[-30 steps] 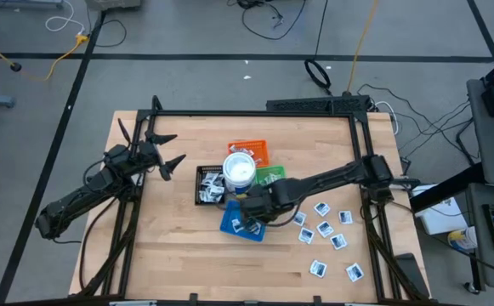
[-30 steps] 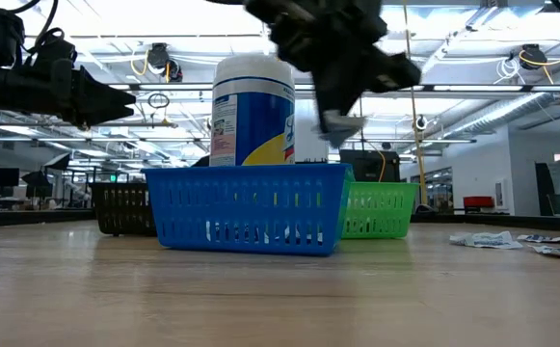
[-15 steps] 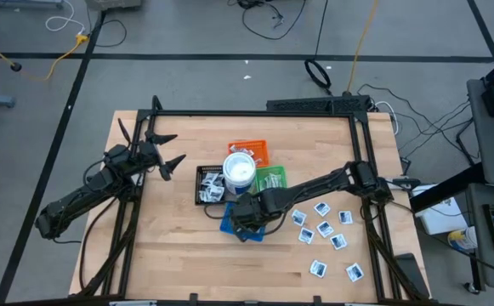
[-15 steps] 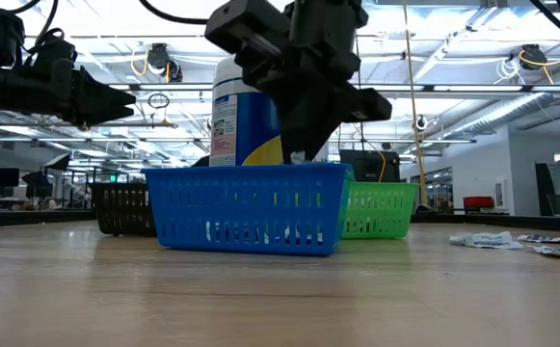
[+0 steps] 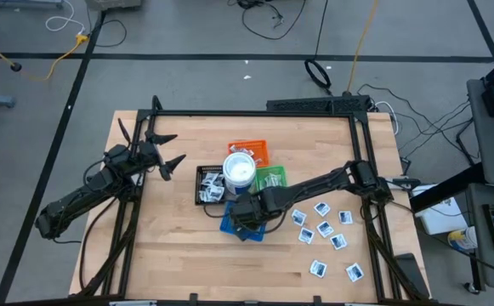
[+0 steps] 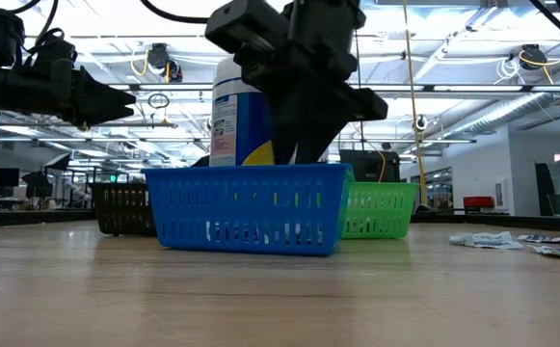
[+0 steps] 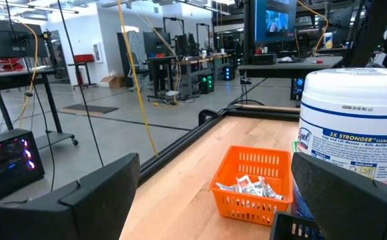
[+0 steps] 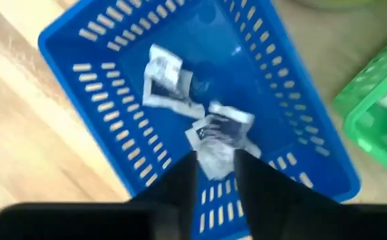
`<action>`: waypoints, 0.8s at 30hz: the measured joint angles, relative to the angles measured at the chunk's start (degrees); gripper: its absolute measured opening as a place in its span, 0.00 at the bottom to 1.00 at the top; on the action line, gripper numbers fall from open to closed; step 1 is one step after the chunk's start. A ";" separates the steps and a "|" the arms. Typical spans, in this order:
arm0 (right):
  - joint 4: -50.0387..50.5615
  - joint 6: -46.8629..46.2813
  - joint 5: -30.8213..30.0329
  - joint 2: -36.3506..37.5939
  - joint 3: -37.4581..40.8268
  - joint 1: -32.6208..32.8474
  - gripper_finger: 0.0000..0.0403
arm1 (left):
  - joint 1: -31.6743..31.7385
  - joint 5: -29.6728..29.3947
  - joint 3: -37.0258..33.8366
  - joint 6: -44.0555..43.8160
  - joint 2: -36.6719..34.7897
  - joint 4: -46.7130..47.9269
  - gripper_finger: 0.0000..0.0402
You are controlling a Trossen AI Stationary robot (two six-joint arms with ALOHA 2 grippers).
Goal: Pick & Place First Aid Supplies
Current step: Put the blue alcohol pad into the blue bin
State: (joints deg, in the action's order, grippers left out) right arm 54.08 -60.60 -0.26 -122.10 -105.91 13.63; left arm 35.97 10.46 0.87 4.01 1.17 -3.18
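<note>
Hovering over blue tray (image 8: 106,133), right gripper (image 8: 214,175) slightly parted around white packet (image 8: 214,143); left gripper (image 5: 166,153) spread wide, idle above surface (image 5: 178,246).

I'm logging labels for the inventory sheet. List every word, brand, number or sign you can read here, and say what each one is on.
"3X STRONGER" with "CLEAN MORE" after it: on the white round tub, left wrist view.
Smaller lines beneath it on the tub: too blurred to read.
Tub label in the low view: too small to read.
Dark-blue print on the packets in the blue tray and on the table: too small or blurred to read.
Nothing else is legible.
</note>
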 joint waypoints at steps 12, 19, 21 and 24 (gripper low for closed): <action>2.71 -3.60 -2.89 0.98 0.02 -0.02 0.37 | -0.02 0.00 0.02 0.00 0.00 0.00 0.99; 8.30 -8.30 -4.74 4.44 1.33 0.12 0.34 | -0.02 0.00 0.02 0.00 0.00 0.00 0.99; 7.74 -10.43 -5.11 6.55 4.12 0.35 0.34 | -0.02 0.00 0.02 0.00 0.00 0.02 0.99; 7.04 -14.52 -5.83 10.83 9.80 0.87 0.34 | -0.02 0.00 0.02 0.00 -0.02 0.03 0.99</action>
State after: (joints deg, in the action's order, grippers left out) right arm 61.12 -75.12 -6.09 -111.28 -96.10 14.50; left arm 35.95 10.46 0.89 4.01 1.15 -3.15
